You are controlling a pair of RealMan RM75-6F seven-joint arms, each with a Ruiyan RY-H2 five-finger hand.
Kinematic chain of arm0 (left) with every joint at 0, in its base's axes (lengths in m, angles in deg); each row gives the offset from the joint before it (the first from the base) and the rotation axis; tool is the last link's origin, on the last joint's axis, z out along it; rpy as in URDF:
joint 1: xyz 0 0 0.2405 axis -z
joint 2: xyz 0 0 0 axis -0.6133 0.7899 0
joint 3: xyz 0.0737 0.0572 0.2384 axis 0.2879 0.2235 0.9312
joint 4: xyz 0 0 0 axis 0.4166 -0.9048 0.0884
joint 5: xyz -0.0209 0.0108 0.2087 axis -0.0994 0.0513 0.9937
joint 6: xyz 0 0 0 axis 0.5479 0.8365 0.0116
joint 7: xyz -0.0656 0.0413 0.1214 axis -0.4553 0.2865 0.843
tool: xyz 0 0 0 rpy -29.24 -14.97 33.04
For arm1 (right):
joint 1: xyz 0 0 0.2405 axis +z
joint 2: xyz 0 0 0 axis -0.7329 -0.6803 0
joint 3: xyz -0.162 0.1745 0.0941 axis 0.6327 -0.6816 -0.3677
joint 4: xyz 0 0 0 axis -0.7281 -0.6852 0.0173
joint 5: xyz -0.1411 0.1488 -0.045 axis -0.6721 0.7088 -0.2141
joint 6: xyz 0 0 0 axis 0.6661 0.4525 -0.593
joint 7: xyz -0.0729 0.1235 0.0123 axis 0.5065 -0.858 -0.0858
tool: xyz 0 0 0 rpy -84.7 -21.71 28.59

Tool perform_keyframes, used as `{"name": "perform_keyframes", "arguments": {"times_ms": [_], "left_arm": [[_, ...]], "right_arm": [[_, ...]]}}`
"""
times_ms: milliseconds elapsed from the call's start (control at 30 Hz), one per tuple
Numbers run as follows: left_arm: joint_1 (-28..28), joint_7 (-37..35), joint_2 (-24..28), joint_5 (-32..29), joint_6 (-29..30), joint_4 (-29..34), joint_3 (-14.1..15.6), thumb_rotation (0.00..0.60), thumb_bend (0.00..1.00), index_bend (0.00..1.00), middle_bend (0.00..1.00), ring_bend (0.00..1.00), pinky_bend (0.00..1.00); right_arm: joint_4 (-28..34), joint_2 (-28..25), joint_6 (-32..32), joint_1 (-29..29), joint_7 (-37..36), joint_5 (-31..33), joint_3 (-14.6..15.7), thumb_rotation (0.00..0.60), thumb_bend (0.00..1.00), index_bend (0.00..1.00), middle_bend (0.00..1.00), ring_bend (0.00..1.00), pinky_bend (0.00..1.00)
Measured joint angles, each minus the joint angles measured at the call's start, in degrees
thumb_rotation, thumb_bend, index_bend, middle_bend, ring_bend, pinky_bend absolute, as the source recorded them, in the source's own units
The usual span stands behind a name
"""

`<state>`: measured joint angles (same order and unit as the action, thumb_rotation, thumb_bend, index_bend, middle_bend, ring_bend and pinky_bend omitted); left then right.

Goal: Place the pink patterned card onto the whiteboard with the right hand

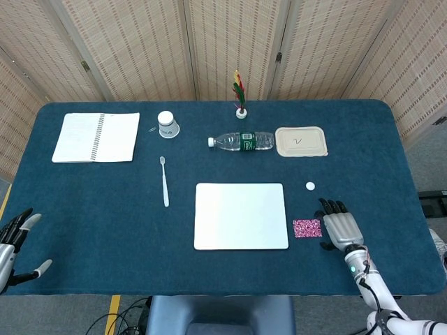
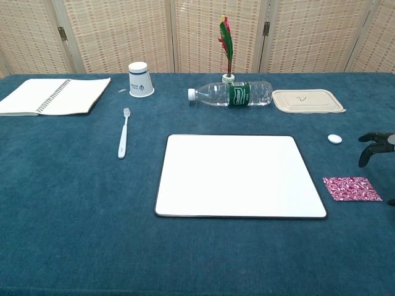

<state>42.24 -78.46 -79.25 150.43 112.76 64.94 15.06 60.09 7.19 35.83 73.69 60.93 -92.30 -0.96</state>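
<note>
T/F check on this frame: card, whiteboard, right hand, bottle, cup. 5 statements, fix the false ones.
1. The pink patterned card lies on the table, right of the whiteboard. True.
2. The right hand holds the card. False: it is beside the card, fingers spread, holding nothing.
3. The water bottle stands upright. False: it lies on its side beyond the whiteboard.
4. The paper cup sits upside down near the open notebook. True.
5. The left hand rests on the toothbrush. False: it is at the table's near left edge, far from the toothbrush.
</note>
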Motion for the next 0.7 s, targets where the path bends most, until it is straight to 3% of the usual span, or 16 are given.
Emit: {"name": "perform_keyframes", "arguments": {"times_ms": [267, 700], "left_arm": [[0.58, -2.91, 0.79, 1.98, -0.58, -0.52, 0.93, 0.6, 0.25, 0.08, 0.0, 0.0, 0.15], [0.67, -1.92, 0.59, 0.32, -0.84, -0.58, 0.55, 0.6, 0.25, 0.08, 0.0, 0.0, 0.15]], "right_arm": [[-2.8, 1.23, -4.32, 2.83, -1.56, 2.38, -1.0, 0.6, 0.13, 0.3, 0.0, 0.0, 0.0], [-4.35, 3.15, -4.79, 4.24, -1.31, 3.3, -0.33, 0.6, 0.13, 0.3, 0.0, 0.0, 0.0]]}}
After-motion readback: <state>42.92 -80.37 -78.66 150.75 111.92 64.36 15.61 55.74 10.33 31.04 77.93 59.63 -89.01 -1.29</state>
